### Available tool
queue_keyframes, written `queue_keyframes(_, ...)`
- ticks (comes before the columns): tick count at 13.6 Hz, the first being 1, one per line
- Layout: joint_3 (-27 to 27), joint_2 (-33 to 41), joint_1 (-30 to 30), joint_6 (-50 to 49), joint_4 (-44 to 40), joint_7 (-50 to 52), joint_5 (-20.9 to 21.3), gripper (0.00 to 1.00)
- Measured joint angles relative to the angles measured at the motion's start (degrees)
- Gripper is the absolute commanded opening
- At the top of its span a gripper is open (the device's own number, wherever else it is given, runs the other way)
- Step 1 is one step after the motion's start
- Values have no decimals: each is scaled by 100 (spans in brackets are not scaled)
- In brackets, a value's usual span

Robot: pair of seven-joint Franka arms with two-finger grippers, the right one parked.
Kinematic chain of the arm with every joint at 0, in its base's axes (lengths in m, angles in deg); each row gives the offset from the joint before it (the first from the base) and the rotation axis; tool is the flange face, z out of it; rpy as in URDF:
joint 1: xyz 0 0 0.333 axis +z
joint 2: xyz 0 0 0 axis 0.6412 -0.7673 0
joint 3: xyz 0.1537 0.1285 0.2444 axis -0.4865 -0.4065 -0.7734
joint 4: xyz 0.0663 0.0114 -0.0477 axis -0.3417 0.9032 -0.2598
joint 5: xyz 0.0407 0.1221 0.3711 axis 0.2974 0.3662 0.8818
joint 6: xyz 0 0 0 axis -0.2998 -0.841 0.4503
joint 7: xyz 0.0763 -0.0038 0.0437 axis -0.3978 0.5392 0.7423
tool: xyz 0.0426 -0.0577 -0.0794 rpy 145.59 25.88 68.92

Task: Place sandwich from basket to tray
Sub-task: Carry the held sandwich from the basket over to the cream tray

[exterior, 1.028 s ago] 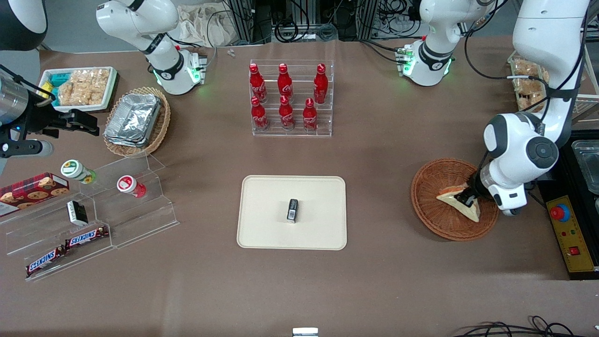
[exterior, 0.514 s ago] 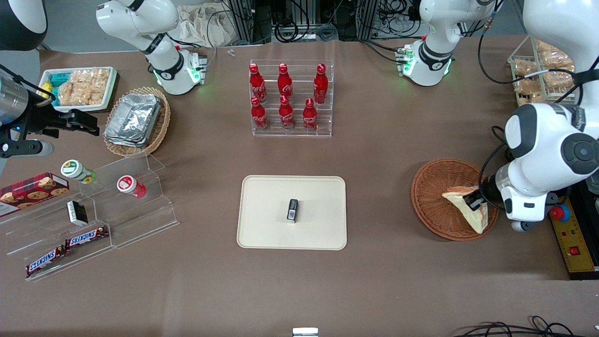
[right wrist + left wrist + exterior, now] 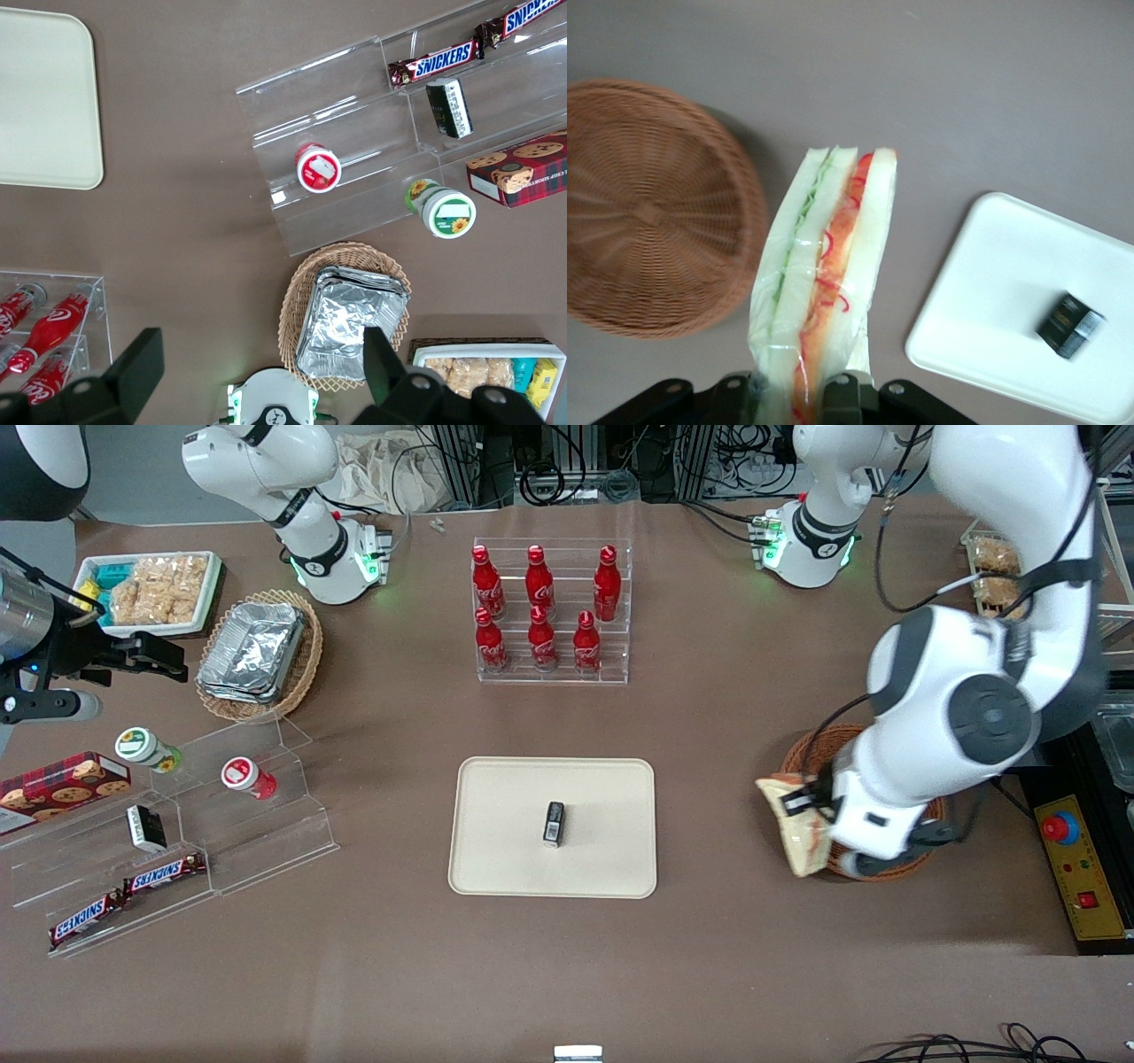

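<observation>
My left gripper (image 3: 804, 802) (image 3: 796, 398) is shut on the sandwich (image 3: 797, 834) (image 3: 824, 274), a wrapped white-bread wedge with red-orange filling on its cut edge. The wedge hangs in the air over the rim of the round reddish-brown basket (image 3: 802, 757) (image 3: 651, 208), on the side toward the tray. The basket's inside is bare in the left wrist view, and the arm covers most of it in the front view. The cream tray (image 3: 505, 815) (image 3: 992, 292) lies at the table's middle with a small black box (image 3: 554, 823) (image 3: 1070, 325) on it.
An acrylic rack of red cola bottles (image 3: 549, 611) stands farther from the front camera than the tray. A stepped acrylic shelf (image 3: 257, 815) with snacks and a tan basket of foil containers (image 3: 257, 651) lie toward the parked arm's end. A control box with a red button (image 3: 1061, 828) sits beside the basket.
The gripper has lifted the sandwich out of the basket and carried it over the rim toward the tray. The wedge now hangs point-down instead of lying in the basket.
</observation>
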Motion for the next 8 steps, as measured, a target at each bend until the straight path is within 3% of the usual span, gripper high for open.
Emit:
queue_keyframes(3,1,-701,-442,70,-519,-10,2,0)
queue_keyframes(8,-8,-1619,-1065,982,-652,-11,177,0)
